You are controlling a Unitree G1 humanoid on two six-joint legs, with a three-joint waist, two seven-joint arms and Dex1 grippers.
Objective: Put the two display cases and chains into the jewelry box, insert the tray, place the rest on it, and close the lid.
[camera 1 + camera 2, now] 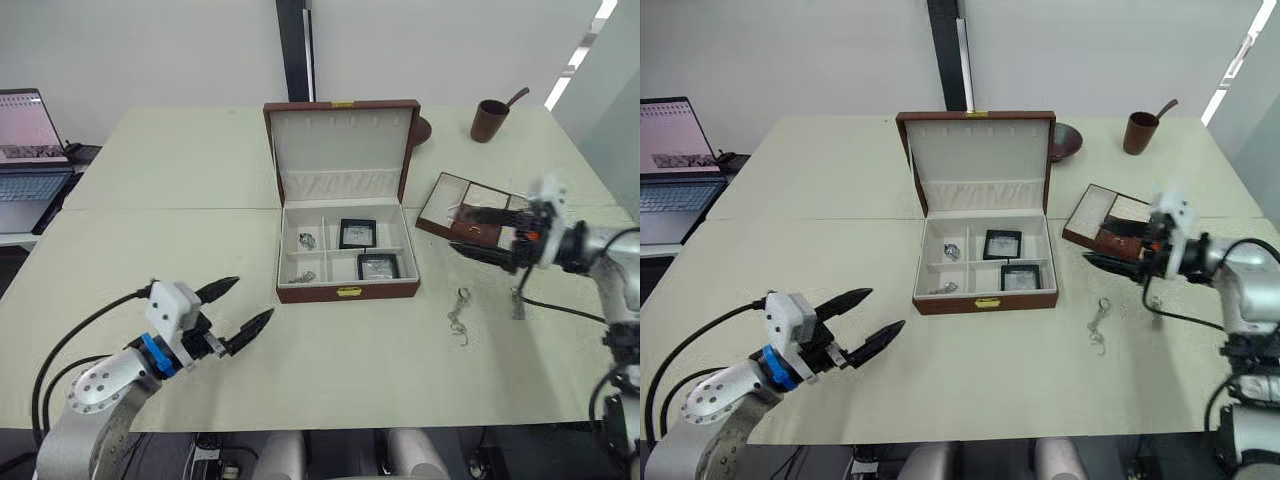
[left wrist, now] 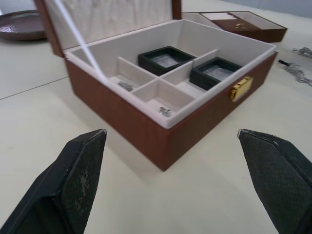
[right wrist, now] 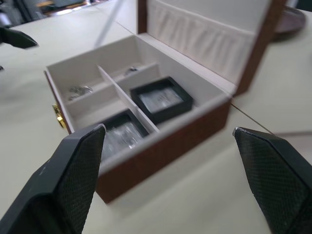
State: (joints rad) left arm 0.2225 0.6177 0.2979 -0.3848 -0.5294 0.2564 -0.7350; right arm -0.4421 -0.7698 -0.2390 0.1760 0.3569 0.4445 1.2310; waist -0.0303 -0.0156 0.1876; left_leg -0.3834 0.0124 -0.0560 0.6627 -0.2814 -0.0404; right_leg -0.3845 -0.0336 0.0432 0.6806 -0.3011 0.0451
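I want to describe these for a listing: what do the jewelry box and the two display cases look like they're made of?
The jewelry box: apparently reddish-brown wood or leatherette, matte, cream fabric-like lining, gold clasp. The two display cases: black frames, probably plastic, with clear glossy windows.

My jewelry box (image 1: 347,291) stands open, lid (image 1: 341,150) upright; two display cases (image 1: 357,233) lie flat in its right compartments, chains (image 1: 306,240) left. Tray (image 1: 470,210) and a loose chain (image 1: 459,318) lie right of it.

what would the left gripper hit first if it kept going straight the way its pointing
Most likely the jewelry box. The left gripper, fingers wide open, faces the box's front corner by the gold clasp, with bare table between. Depth is hard to judge, but nothing else lies in that line.
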